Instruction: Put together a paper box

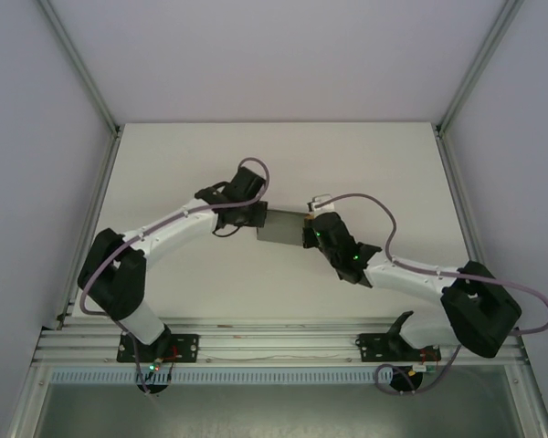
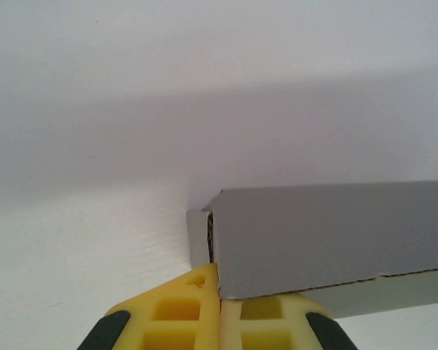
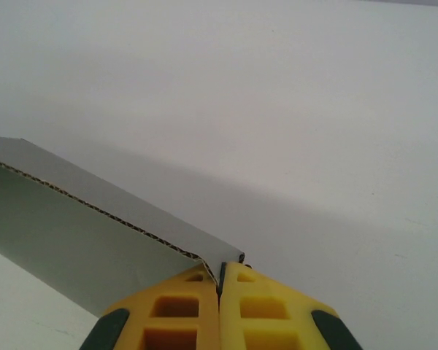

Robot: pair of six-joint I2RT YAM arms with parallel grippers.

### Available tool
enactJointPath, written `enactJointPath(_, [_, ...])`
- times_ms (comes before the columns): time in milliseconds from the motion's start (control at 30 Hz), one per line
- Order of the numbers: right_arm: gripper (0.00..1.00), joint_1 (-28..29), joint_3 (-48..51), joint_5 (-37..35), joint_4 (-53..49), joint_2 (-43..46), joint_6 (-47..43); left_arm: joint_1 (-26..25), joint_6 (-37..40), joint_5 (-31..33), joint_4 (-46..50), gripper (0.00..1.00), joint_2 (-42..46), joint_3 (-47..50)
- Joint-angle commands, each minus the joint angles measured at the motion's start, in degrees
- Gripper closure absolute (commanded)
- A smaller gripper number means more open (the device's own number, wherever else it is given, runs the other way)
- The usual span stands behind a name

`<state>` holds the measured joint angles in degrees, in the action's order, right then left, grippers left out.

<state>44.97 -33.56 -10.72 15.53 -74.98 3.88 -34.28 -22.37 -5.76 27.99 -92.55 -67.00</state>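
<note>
We see the paper box [image 1: 281,226] stretched between the two arms over the middle of the white table [image 1: 192,164], with the left gripper [image 1: 261,219] at its left end and the right gripper [image 1: 308,232] at its right end. In the left wrist view the yellow fingers [image 2: 179,310] are pressed together, a corner of the grey card pinched in their seam. In the right wrist view the fingers are likewise closed tight on a thin edge of the card.

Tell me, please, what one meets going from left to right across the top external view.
Left arm → left end effector → box → right end effector → right arm.
</note>
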Motion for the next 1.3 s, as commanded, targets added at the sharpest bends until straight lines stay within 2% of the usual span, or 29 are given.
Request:
enactJointPath(0, [0.98,0.9,5.13,2.72,-0.51,-1.17,-0.33,-2.23,1.49,1.36,1.38,1.0,-0.83,7.06])
enactJointPath(100, [0.96,1.08,8.05,2.92,3.56,-1.52,0.56,-2.36,0.73,0.12,-1.83,1.0,1.37,9.77])
enactJointPath(233, [0.87,1.15,8.5,4.11,2.16,1.3,0.64,-2.53,0.86,0.41,-5.51,1.0,4.25,13.23])
enactJointPath(300, [0.77,1.14,7.37,4.99,-1.29,3.66,1.56,-2.54,1.78,1.52,-5.28,1.0,4.77,13.31])
enactJointPath(467, [0.42,1.13,3.49,5.43,-7.26,10.05,6.29,-2.63,2.03,2.15,-6.69,1.0,5.59,13.29])
enactJointPath(533, [0.33,0.91,2.21,4.49,-8.1,12.44,8.03,-2.72,1.96,1.95,-7.06,1.0,5.45,13.04])
enactJointPath(633, [0.27,0.49,0.76,2.36,-7.68,14.34,9.91,-2.81,1.96,2.09,-7.24,1.0,5.69,13.08])
enactJointPath(733, [0.26,-0.48,-0.65,1.39,-7.09,13.61,11.8,-2.89,2.18,2.34,-7.42,1.0,6.29,13.26])
enactJointPath(833, [0.28,-2.48,-3.09,4.36,-10.14,10.51,14.48,-2.89,2.24,2.45,-7.48,1.0,6.78,13.2])
enactJointPath(1067, [0.4,-6.81,-5.79,8.96,-13.95,0.96,22.93,-2.88,3.33,1.81,-7.57,1.0,7.41,12.0])
enactJointPath(1200, [0.43,-6.9,-2.81,10.02,-12.63,-2.02,24.89,-2.9,4.12,1.2,-5.92,0.74,8.71,10.67])
enactJointPath(1267, [0.43,-6.87,-0.83,10.49,-10.59,-3.12,25.59,-2.9,4.79,1.23,-4.19,0.65,10.49,9.99])
